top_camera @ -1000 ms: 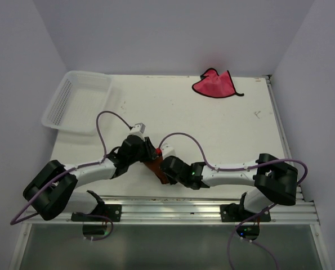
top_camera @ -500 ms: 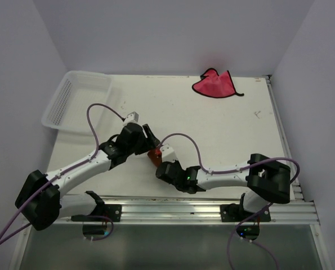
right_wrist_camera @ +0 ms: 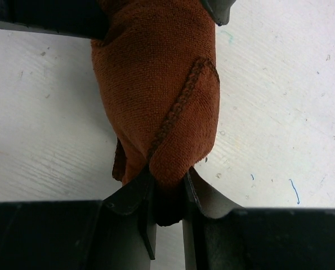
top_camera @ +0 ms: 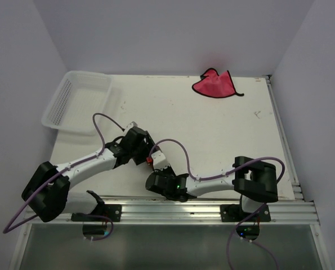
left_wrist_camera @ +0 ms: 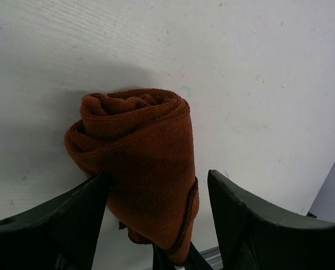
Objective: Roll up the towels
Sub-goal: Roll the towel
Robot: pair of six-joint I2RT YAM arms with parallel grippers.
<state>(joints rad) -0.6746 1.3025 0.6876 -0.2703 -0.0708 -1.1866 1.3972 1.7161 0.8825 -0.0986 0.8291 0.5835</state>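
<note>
The rust-orange towel (left_wrist_camera: pixel 139 152) lies rolled into a thick tube on the white table; the top view shows only a red-orange sliver of this towel (top_camera: pixel 150 160) between the two wrists. My left gripper (left_wrist_camera: pixel 159 188) stands open astride the roll, its left finger against the cloth and its right finger (left_wrist_camera: pixel 240 216) apart from it. My right gripper (right_wrist_camera: pixel 167 183) is shut on the roll's stitched end (right_wrist_camera: pixel 175 112). The pink-red towel (top_camera: pixel 215 84) lies flat and spread at the table's far right, away from both arms.
A white mesh basket (top_camera: pixel 77 101) sits at the far left corner. The metal rail (top_camera: pixel 173 208) runs along the near edge just in front of both grippers. Purple cables (top_camera: pixel 178 146) loop above the arms.
My left gripper has opened and let go of the orange roll. The right gripper has kept its grip and slid left toward the near edge.
</note>
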